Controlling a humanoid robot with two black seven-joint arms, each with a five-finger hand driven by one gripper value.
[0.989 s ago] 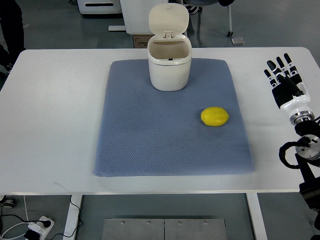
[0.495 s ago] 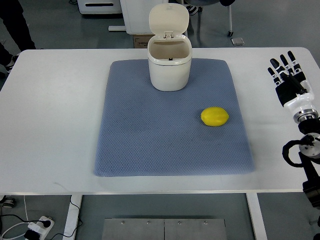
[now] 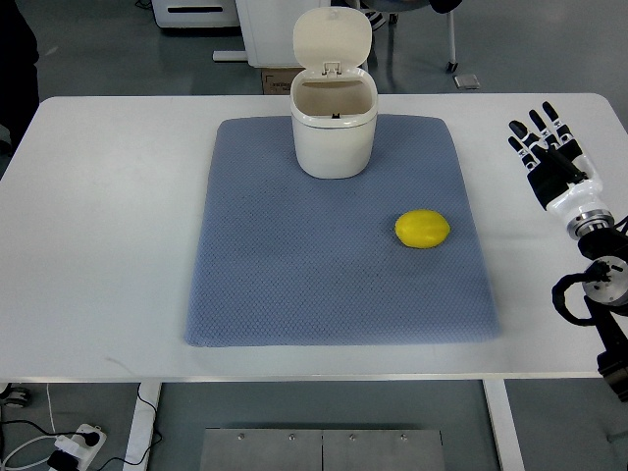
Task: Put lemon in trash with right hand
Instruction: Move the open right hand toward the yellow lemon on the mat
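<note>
- Blue mat (image 3: 294,294) on white table (image 3: 98,196).
- Lemon (image 3: 422,229) lies on mat's right part, nothing touching it.
- Right hand (image 3: 551,162) over table's right edge, well apart from lemon; fingers (image 3: 533,126) spread, holding nothing.
- Trash bin (image 3: 334,123) at mat's far edge, upright, lid (image 3: 332,37) up.

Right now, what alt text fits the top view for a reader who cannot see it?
A lemon lies on a blue mat, apart from the open-lidded white bin at the mat's far edge. The right hand, fingers spread, hovers over the white table to the lemon's right.
</note>
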